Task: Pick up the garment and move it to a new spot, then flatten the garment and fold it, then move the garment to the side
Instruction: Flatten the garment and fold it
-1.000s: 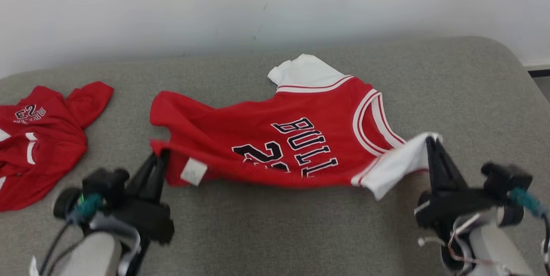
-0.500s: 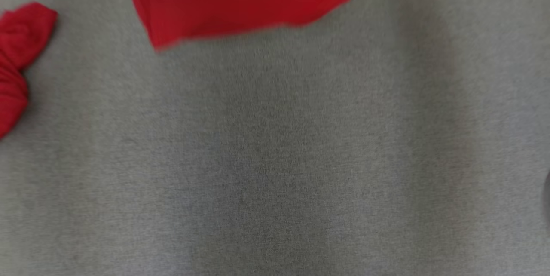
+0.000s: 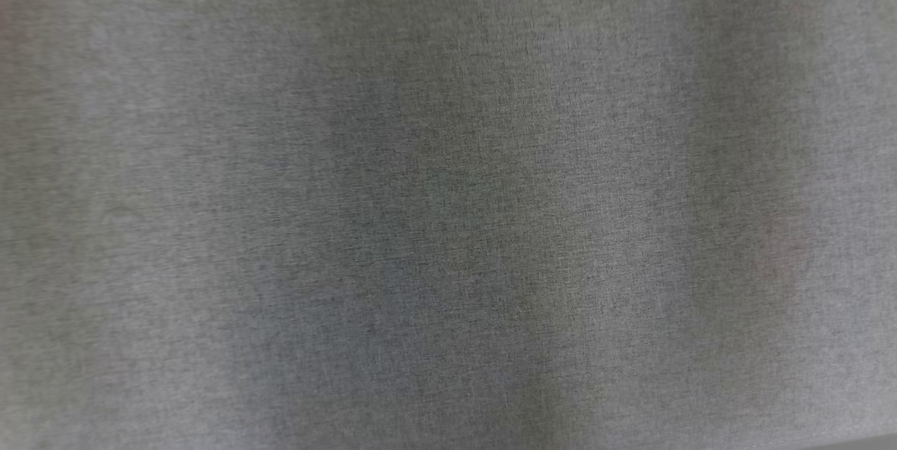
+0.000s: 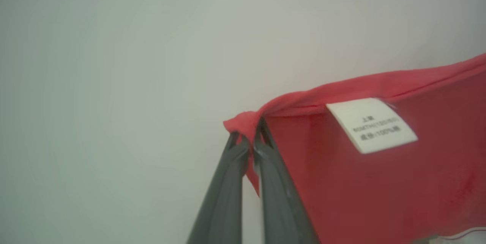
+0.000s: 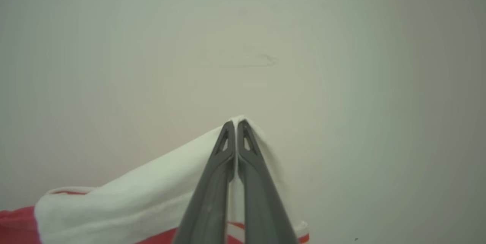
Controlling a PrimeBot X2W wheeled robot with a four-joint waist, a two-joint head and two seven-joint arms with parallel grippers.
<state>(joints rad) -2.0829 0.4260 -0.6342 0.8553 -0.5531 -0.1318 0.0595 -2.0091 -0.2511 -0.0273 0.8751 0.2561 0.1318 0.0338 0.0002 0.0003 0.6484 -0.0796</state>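
The garment is a red jersey with white sleeves. In the left wrist view my left gripper (image 4: 248,130) is shut on a bunched red corner of the garment (image 4: 379,183), whose white care label (image 4: 372,124) hangs just to the right of the fingers. In the right wrist view my right gripper (image 5: 236,124) is shut on the edge of the garment's white sleeve (image 5: 152,190), with red cloth at the bottom left. Both grippers point at a pale wall, so the garment hangs lifted between them.
The head view looks down on blurred grey upholstery (image 3: 448,198). A pale wall (image 5: 265,46) stands behind both grippers in the wrist views.
The head camera has swung downward, so the garment, both grippers and the second red garment at the left have left its picture.
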